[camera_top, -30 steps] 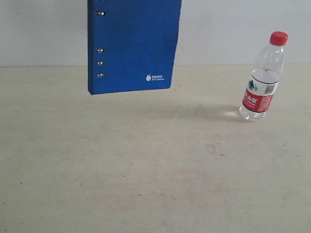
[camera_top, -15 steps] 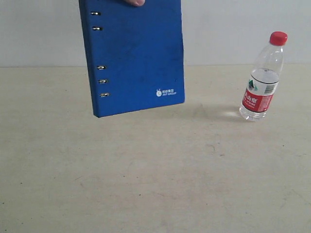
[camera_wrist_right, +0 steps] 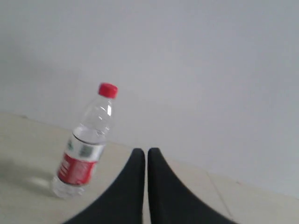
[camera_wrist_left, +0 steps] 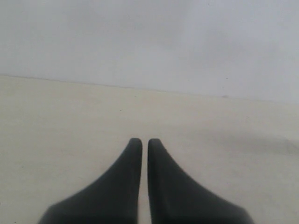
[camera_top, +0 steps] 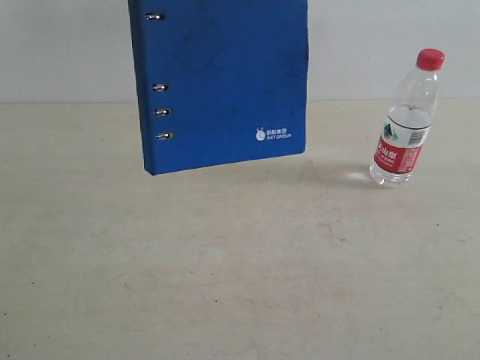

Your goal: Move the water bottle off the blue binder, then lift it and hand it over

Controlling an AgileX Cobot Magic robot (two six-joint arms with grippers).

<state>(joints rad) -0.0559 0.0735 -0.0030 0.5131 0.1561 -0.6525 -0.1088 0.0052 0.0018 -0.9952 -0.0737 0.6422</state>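
The bright blue flat ring binder has been lowered slightly, the clear red-capped plastic bottle already stood off it ahead of the closed, empty right gripper, the left gripper likewise closed

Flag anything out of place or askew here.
The flat bright blue ring binder hangs upright and slightly tilted above the table, its holder out of view. The small clear plastic water bottle with a red cap stands apart on the table, not on it.

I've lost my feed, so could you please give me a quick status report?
Left gripper and right gripper: jaws shut, empty. Bottle upright on table, clear of binder. Binder in the air above table.
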